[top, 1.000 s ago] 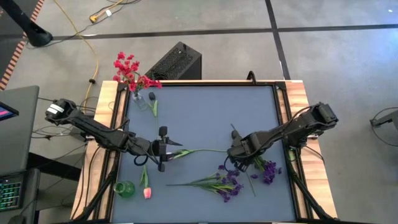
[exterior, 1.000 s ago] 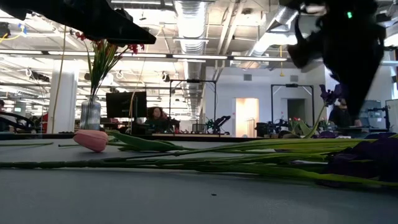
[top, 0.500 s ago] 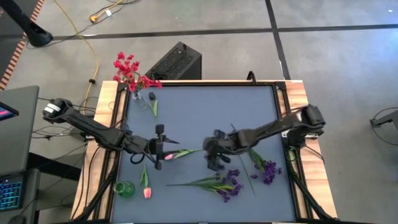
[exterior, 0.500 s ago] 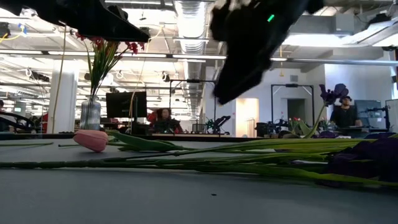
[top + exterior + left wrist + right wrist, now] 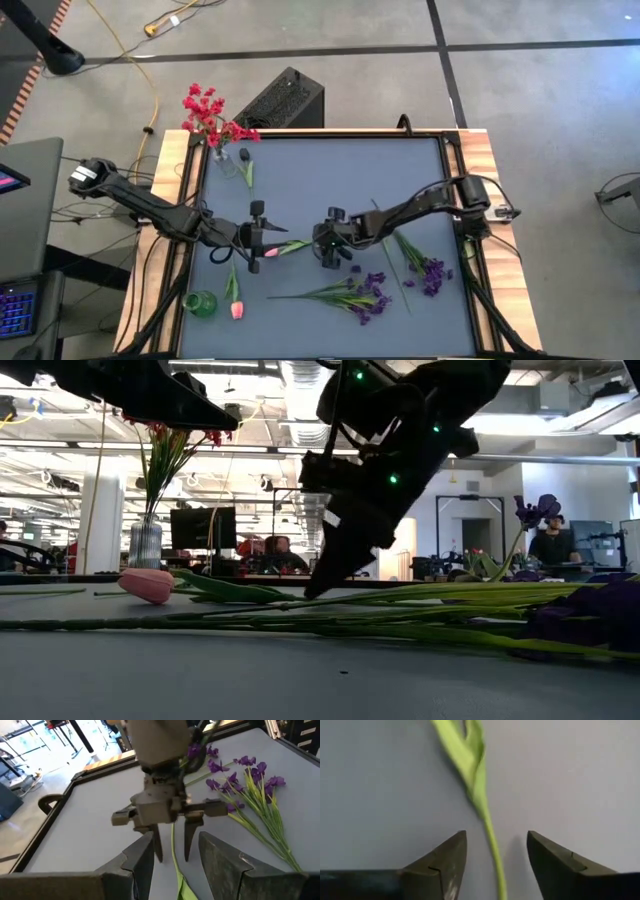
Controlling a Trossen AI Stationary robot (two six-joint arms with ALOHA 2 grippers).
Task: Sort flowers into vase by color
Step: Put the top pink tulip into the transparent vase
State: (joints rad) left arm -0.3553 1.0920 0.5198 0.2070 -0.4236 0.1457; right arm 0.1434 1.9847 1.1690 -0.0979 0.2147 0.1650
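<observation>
A pink tulip (image 5: 271,252) lies below my left gripper (image 5: 270,243), left of the table's middle. Its thin green stem (image 5: 303,243) runs toward the table's right. My right gripper (image 5: 326,246) stands open over that stem, pointing steeply down. One finger (image 5: 157,847) is on each side of the stem (image 5: 492,847), and neither touches it. Red flowers (image 5: 210,112) stand in a clear vase (image 5: 223,160) at the far left corner. A green vase (image 5: 200,303) is at the near left. Purple flowers (image 5: 360,295) lie near the front. My left gripper is part open above the pink tulip close to its bud, coming level from the table's left, along the stem. The bud lies below the left wrist view's edge. A leaf (image 5: 185,891) and the stem (image 5: 173,851) show between the fingers, lying on the table.
A second pink tulip (image 5: 236,305) lies beside the green vase. Another purple bunch (image 5: 428,272) lies toward the right edge. Black rails (image 5: 190,200) frame the grey mat. Bare mat (image 5: 330,180) spreads across the far half.
My right gripper has swung from above the purple flowers toward the table's left and down. It has tipped its fingers downward and rolled. It now stands astride the tulip's stem, close to my left gripper. The tulip and my left gripper have kept still.
</observation>
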